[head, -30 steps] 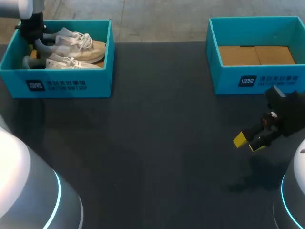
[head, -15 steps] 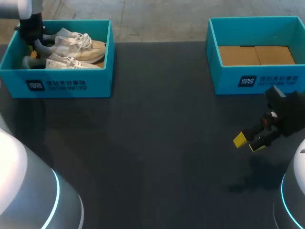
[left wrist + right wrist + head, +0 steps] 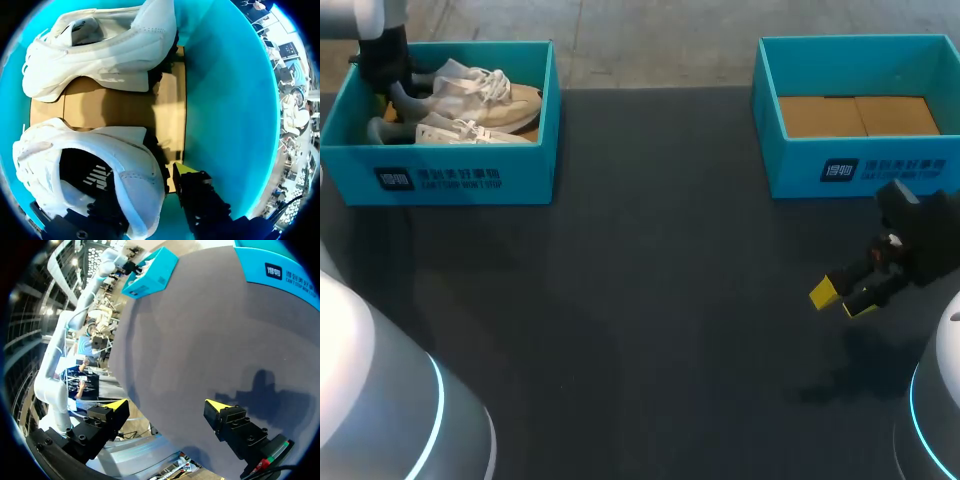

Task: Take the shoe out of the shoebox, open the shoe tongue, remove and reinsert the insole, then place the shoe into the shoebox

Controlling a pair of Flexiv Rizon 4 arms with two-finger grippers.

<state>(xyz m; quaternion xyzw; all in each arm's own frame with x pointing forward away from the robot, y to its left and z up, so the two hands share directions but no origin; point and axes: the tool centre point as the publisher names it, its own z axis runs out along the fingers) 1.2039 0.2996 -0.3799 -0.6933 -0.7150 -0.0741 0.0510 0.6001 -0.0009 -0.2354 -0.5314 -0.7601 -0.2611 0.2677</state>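
Two white shoes lie in the left teal shoebox (image 3: 450, 175), toes to the right: the far shoe (image 3: 485, 92) and the near shoe (image 3: 460, 131). My left gripper (image 3: 392, 85) hangs over the box's back left corner, at the far shoe's heel. In the left wrist view this shoe (image 3: 100, 160) has its heel between the fingers of the left gripper (image 3: 142, 192). One finger is inside the shoe, while the other fingertip (image 3: 183, 169) stands a little off the heel, so it is open. My right gripper (image 3: 842, 300) (image 3: 167, 405) hovers open and empty over the table's right side.
A second teal shoebox (image 3: 860, 165) with a bare cardboard bottom stands at the back right, just beyond the right gripper. The dark tabletop (image 3: 650, 300) stretches between the two boxes.
The left gripper's fingers have spread and it has shifted slightly back over the box corner. The shoes stay in place. The right arm has not moved.
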